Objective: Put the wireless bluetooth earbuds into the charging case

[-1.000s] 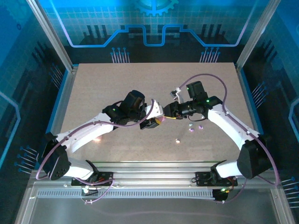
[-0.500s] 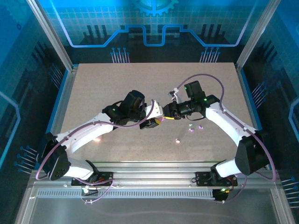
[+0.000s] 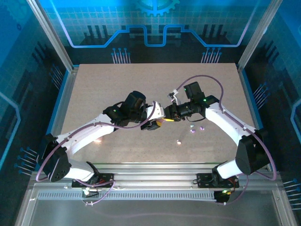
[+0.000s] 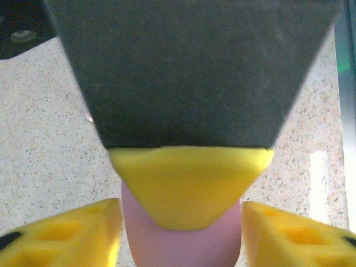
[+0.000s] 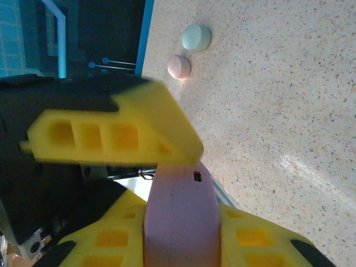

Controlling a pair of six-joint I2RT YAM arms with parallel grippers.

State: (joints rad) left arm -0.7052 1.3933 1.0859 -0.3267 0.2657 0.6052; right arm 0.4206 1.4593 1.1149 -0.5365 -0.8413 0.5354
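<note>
Both grippers meet over the middle of the table. The pink charging case (image 5: 181,206) stands between the yellow fingers of my right gripper (image 5: 181,236), which press on both its sides. My left gripper (image 4: 181,236) straddles the same case (image 4: 181,247), with a thin gap at each finger, so it is open. A right finger (image 4: 189,183) covers the case's upper part in the left wrist view. Several tiny pastel earbuds lie loose on the table right of the grippers, among them one (image 3: 191,126), another (image 3: 202,127) and a pale one (image 3: 179,141).
Two pebble-like pieces, one mint (image 5: 196,36) and one pink (image 5: 179,66), lie far off by the table's blue edge (image 5: 146,39). A left finger (image 5: 111,136) hangs just above the case. Metal frame posts ring the speckled table (image 3: 103,84).
The left jaws have opened off the pink case while the right jaws have closed on it. The right gripper has crept a little to the left.
</note>
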